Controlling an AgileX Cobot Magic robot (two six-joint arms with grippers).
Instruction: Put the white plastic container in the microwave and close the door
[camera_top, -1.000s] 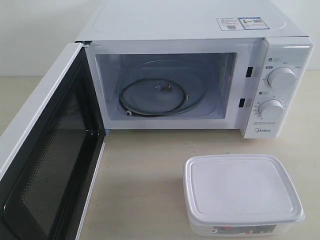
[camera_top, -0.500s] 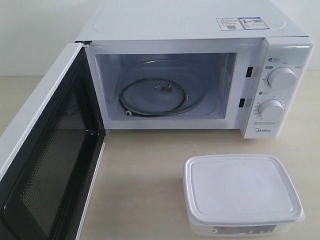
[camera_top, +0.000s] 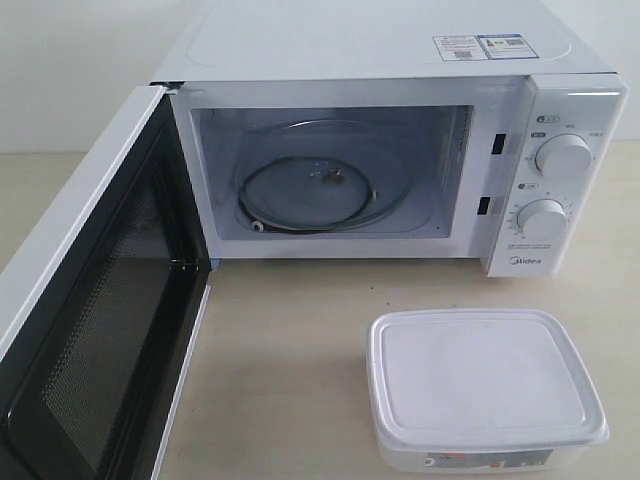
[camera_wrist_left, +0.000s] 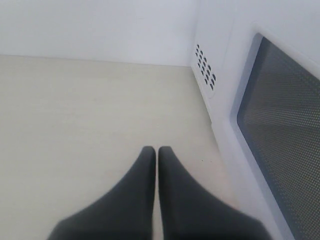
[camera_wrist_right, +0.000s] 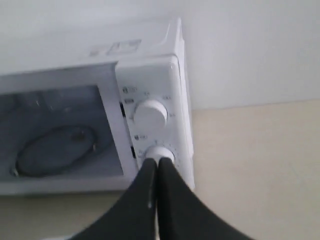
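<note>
Pale wooden tabletop (camera_top: 290, 380) carries the white plastic container (camera_top: 485, 388) nearest, at five o'clock, untouched. Beyond, the microwave (camera_top: 400, 150) stands with its door (camera_top: 90, 320) swung wide at nine o'clock. Left gripper (camera_wrist_left: 156, 152) and right gripper (camera_wrist_right: 156, 165) are pinched together; a slippery lid risks a fumbled grasp.

Microwave (camera_top: 400, 60) cavity unobstructed, door (camera_top: 90, 320) wide open

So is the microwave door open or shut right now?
Open. The door is swung wide to the left, its black mesh inner face showing, and the microwave cavity with its glass turntable is exposed.
</note>
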